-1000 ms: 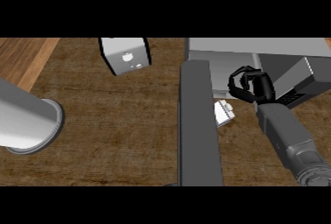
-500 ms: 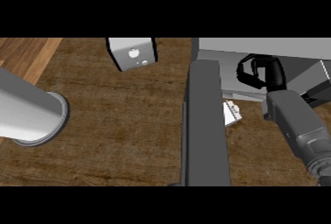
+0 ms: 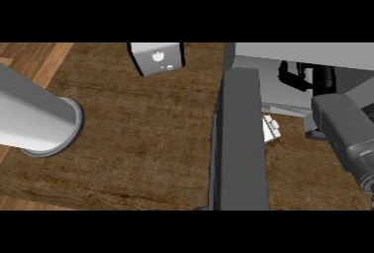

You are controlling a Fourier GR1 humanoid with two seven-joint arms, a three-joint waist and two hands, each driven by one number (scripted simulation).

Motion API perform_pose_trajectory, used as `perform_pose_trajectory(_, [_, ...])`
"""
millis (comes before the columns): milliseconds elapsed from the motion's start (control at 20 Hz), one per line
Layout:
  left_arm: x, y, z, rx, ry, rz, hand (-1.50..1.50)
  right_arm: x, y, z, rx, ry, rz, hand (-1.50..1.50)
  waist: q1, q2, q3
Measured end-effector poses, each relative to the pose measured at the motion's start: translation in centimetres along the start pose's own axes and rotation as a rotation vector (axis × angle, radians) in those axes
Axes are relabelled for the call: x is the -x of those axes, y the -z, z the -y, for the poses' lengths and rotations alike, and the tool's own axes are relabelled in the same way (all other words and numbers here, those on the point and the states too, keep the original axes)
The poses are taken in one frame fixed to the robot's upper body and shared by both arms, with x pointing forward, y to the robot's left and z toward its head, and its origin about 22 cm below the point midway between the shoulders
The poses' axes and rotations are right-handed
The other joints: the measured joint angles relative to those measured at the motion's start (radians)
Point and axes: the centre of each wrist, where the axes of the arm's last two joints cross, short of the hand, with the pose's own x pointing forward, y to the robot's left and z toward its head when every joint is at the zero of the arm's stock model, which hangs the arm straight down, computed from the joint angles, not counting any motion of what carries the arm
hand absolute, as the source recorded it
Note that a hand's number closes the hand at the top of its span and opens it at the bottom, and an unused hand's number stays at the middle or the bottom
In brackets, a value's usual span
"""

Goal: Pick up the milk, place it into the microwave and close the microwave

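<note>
A pale carton-like box (image 3: 157, 58) with a small logo stands on the wooden counter at the back; it looks like the milk. The microwave (image 3: 306, 52) sits at the right, its dark door (image 3: 237, 148) swung open toward me and seen edge-on. My right hand (image 3: 296, 74) is inside the microwave's grey cavity, partly hidden by my forearm (image 3: 343, 133) and the microwave's top. Whether it holds anything is hidden. A white cylinder stands at the left edge.
A small white ribbed thing (image 3: 272, 129) lies on the counter just right of the open door, in front of the microwave. Bare wooden counter (image 3: 146, 133) spreads between the white cylinder and the door. A lighter wood strip runs along the far left.
My right hand has moved up and deeper into the microwave. The whole scene has shifted right in view, and the white cylinder has come further into view.
</note>
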Motion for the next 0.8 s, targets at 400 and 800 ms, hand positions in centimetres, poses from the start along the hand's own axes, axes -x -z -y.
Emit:
perform_pose_trajectory(400, [0.0, 0.8, -0.3, 0.022, 0.002, 0.003, -1.5, -0.4, 1.0, 1.7, 0.056, -0.027, -0.01, 1.5, 0.022, 0.014, 0.002])
perform_pose_trajectory(800, [0.2, 1.3, -0.6, 0.026, 0.014, 0.001, -1.5, -0.6, 1.5, 2.8, 0.084, -0.037, -0.006, 1.5, 0.038, 0.027, 0.004])
